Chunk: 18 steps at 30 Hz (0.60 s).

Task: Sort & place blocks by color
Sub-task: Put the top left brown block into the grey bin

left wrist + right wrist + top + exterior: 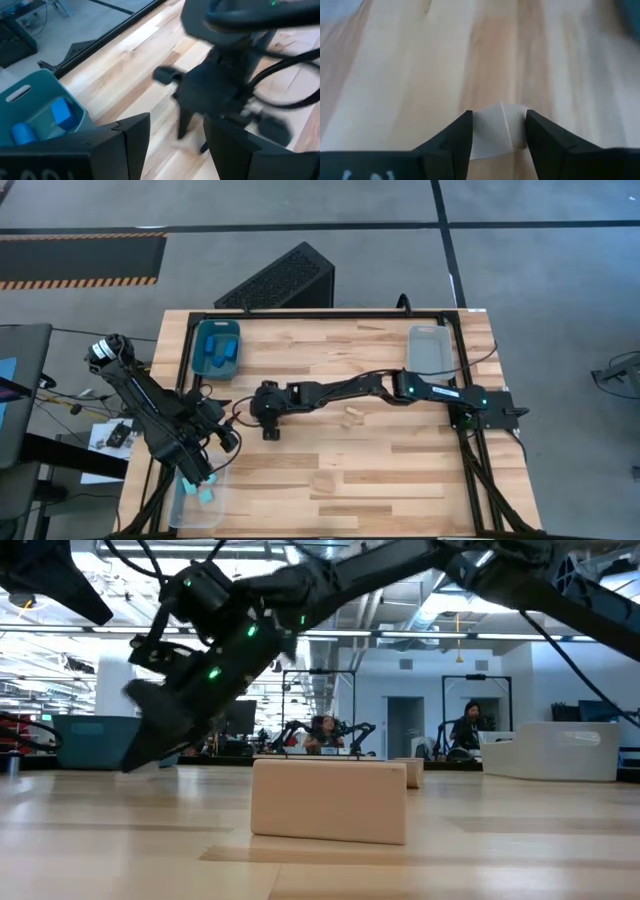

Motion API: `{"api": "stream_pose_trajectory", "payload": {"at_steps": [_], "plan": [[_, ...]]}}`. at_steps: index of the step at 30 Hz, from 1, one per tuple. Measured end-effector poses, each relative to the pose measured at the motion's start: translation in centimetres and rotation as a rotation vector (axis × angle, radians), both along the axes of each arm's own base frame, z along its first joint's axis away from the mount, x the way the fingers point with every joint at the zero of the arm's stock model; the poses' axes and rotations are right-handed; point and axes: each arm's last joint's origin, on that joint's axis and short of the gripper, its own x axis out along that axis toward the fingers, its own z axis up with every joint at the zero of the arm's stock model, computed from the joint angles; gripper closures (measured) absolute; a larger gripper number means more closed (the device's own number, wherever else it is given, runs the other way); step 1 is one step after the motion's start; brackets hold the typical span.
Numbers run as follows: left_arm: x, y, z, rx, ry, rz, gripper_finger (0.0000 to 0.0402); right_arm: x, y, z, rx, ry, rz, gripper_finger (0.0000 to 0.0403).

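**Right gripper closes around a pale wooden block at mid-table**

The right arm reaches across the wooden table [400, 470] toward its middle. The right gripper [499, 131] is down at the surface with a pale wooden block [496, 131] between its two fingers; both fingers sit against the block's sides. Whether the block is lifted off the wood cannot be told.

Another tan block [352, 415] lies on the table under the right arm's forearm, and in the low view a tan rectangular block [329, 799] stands close to the camera.

The left gripper [196, 477] hangs over the table between the teal bin and the clear bin [181, 512] at the table's near left corner, its fingers apart and holding nothing. Light cyan blocks [207, 496] lie in that bin. The teal bin [198, 330] at the far left holds dark blue blocks [226, 358]. A light grey bin [431, 350] sits at the far right.
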Motion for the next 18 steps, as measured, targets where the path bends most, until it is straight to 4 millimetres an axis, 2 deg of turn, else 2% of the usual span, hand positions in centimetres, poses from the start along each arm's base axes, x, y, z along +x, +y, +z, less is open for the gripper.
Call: {"api": "stream_pose_trajectory", "payload": {"at_steps": [4, 7, 12, 18], "plan": [[0.0, -0.1, -0.1, -0.023, 0.007, 0.005, 0.0228, -1.3, 1.1, 0.3, -0.009, 0.144, 0.089, 0.0221], [0.1, -0.2, -0.1, -0.041, -0.007, 0.006, 0.0228, -2.5, 2.2, 1.4, -0.013, 0.243, 0.135, 0.0210], [0.2, -0.3, -0.1, -0.045, -0.009, 0.006, 0.0228, -3.5, 4.1, 3.6, -0.037, 0.267, 0.198, 0.0191], [0.2, -0.3, -0.1, -0.042, -0.021, 0.007, 0.0228, -4.5, 4.9, 6.5, -0.122, 0.265, 0.188, 0.0188]]}}
